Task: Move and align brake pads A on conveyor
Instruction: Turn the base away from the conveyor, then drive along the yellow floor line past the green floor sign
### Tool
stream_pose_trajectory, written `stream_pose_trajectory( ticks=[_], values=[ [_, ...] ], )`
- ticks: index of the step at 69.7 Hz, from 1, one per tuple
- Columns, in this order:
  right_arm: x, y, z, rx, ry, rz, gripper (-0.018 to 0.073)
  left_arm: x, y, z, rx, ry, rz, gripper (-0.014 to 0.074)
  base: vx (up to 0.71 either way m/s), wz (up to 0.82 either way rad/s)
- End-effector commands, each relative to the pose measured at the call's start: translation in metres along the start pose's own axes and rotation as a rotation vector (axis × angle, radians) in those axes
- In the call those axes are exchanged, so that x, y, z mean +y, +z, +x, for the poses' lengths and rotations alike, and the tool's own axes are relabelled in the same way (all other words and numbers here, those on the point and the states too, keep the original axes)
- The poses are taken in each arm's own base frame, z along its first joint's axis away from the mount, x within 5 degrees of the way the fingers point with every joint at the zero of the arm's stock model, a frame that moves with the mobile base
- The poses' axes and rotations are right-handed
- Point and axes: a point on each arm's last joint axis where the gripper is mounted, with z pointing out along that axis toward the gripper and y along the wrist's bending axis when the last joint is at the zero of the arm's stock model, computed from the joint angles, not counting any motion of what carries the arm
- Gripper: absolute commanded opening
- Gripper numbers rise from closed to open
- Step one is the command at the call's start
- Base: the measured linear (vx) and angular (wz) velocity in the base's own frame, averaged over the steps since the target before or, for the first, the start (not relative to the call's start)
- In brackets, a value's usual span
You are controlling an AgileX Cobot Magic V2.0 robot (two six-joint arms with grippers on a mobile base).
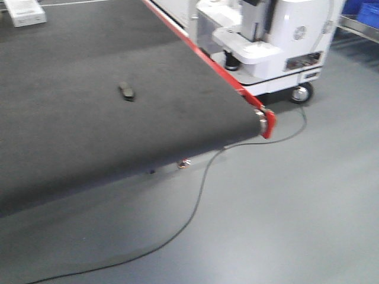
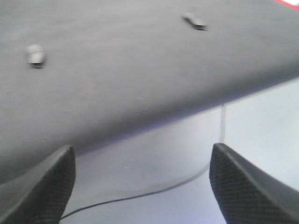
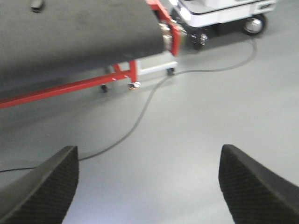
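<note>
Position: left gripper [image 2: 141, 161] and right gripper [image 3: 148, 158] hang wide open and empty, short of the conveyor [image 1: 71, 136]. One brake pad [image 1: 126, 91] lies mid-belt. Recommended: advance squarely over it, then lower with fingers straddling it.

The left gripper [image 2: 142, 151] is hanging with jaws spread wide; the right gripper [image 3: 148, 150] is hanging likewise, jaws spread.

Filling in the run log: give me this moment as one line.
left gripper: open, empty | right gripper: open, empty, above floor | brake pads: two visible, lying apart on conveyor, none gripped | cable: on floor
</note>
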Motion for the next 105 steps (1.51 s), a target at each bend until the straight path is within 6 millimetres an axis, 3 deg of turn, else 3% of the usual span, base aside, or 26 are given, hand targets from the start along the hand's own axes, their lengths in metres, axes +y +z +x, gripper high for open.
stream_pose_trajectory(
  ticks=[1,105],
  values=[
    [-0.0009,-0.0040,-0.0126,-0.082,-0.006,0.015,0.0578,-0.0002,-0.0033,-0.0128,-0.084,0.001,0.005,0.0554,-0.31,-0.50],
    [-0.0008,-0.0039,-0.0125,-0.081,-0.006,0.015,0.0578,-0.0002,-0.0033,-0.0128,-0.084,0.001,0.005,0.0554,-0.27,-0.61]
  ],
)
